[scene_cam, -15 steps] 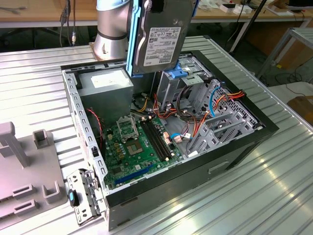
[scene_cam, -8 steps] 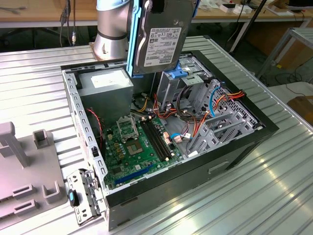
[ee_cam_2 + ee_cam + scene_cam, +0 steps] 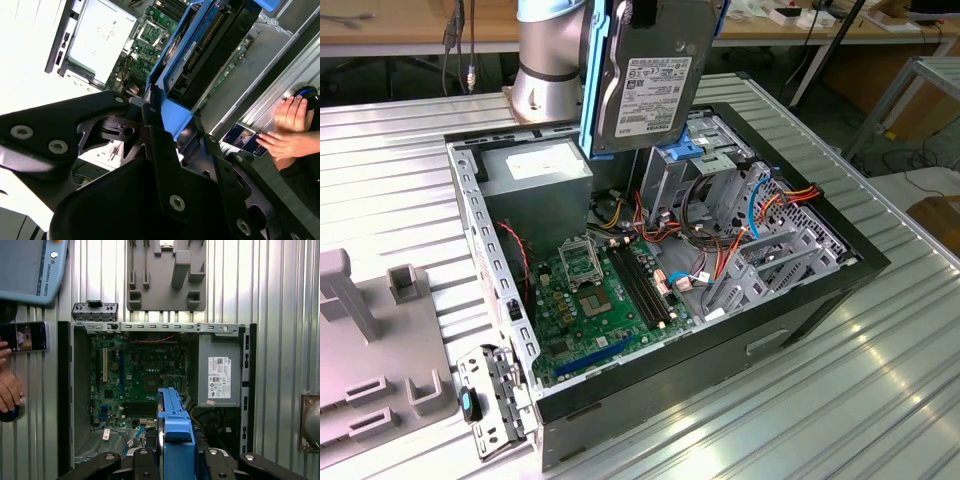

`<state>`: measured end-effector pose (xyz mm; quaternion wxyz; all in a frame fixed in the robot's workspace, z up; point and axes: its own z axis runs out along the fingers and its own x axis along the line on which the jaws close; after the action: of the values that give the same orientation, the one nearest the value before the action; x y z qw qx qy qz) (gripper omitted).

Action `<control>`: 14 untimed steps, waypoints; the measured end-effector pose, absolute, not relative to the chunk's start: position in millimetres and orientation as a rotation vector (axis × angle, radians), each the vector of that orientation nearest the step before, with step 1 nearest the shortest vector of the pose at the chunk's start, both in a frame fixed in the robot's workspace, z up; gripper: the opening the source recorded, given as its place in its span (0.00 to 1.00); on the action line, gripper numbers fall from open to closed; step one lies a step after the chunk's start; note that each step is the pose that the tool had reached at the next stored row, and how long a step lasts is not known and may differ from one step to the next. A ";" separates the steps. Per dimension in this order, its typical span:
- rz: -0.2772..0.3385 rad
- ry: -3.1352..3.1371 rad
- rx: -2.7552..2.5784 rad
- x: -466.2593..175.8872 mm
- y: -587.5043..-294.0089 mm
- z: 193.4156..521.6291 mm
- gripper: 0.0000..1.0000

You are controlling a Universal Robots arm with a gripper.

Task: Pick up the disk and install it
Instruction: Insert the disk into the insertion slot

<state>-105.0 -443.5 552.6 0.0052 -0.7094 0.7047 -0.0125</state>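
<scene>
The disk (image 3: 650,75) is a grey metal drive with a white label and blue rails along its edges. It hangs upright in the air above the back of the open computer case (image 3: 860,265), just over the drive cage (image 3: 715,165). My gripper (image 3: 645,10) is shut on its upper end. In the first wrist view the blue-railed disk (image 3: 172,425) shows edge-on between my black fingers (image 3: 142,460), over the motherboard (image 3: 135,375). In the second wrist view the disk (image 3: 210,45) juts out from the gripper body.
The case holds a grey power supply (image 3: 535,170), bundled cables (image 3: 760,215) and a blue bracket (image 3: 680,150) on the cage. A grey fixture (image 3: 360,330) stands at the exterior view's left. A person's hand (image 3: 290,130), a phone (image 3: 245,139) and a pendant (image 3: 30,267) lie beside the case.
</scene>
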 end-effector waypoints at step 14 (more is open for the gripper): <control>-0.044 2.208 -2.223 -104.0 -446.8 551.5 0.37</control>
<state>-104.0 -446.8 551.5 0.0041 -0.7094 0.7047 -0.0139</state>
